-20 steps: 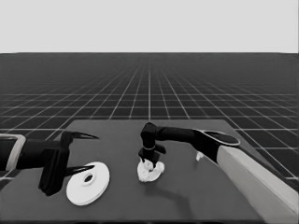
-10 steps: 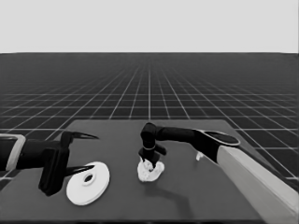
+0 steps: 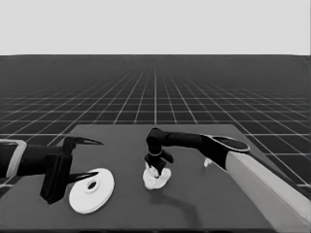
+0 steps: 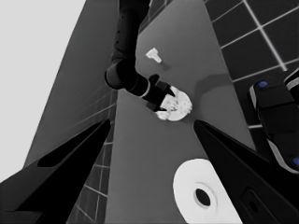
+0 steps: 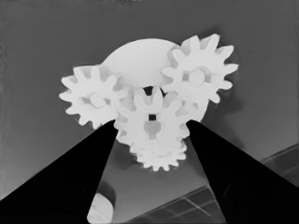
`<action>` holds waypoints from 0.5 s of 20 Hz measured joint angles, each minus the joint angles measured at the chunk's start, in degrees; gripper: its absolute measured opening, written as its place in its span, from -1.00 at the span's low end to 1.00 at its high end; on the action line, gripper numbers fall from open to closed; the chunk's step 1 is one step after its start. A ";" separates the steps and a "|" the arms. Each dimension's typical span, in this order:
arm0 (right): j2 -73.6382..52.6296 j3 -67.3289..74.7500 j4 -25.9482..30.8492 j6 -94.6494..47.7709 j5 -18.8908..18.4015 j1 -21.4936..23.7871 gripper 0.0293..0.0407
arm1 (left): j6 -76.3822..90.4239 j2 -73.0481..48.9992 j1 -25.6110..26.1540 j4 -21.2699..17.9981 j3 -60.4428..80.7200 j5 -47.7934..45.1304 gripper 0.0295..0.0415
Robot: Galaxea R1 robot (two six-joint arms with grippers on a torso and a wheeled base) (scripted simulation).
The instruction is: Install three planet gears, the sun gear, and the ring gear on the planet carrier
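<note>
The smaller round part (image 3: 158, 180) lies at mid-table, and my right gripper (image 3: 156, 167) stands straight over it. In the right wrist view this part (image 5: 138, 58) carries three toothed gears: one at the left (image 5: 93, 100), one at the right (image 5: 198, 74) and a lower one (image 5: 159, 156). A fourth gear (image 5: 150, 122) sits in the middle in front of them. My right gripper (image 5: 150, 123) is shut on this middle gear, with a finger against each side. The larger round part (image 3: 92, 190) lies at the table's left end. My left gripper (image 3: 97, 158) waits open above it, not holding it.
A thin white piece (image 3: 207, 162) lies right of the gears, beside the right arm's forearm. The left wrist view shows the same piece (image 4: 153, 55), the larger round part (image 4: 203, 196) and dark machinery with blue lights (image 4: 275, 116) past the table's edge.
</note>
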 joint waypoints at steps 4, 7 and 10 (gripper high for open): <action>0.00 0.00 0.00 2.40 0.00 0.00 -0.71 | 0.00 0.00 0.00 0.00 0.00 0.00 0.49; 0.00 0.00 0.00 4.20 0.00 0.00 -0.71 | 0.00 0.00 0.00 0.00 0.00 0.00 0.49; 0.00 0.00 0.00 6.00 0.00 0.00 -0.72 | 0.00 0.00 0.00 0.00 0.00 0.00 0.49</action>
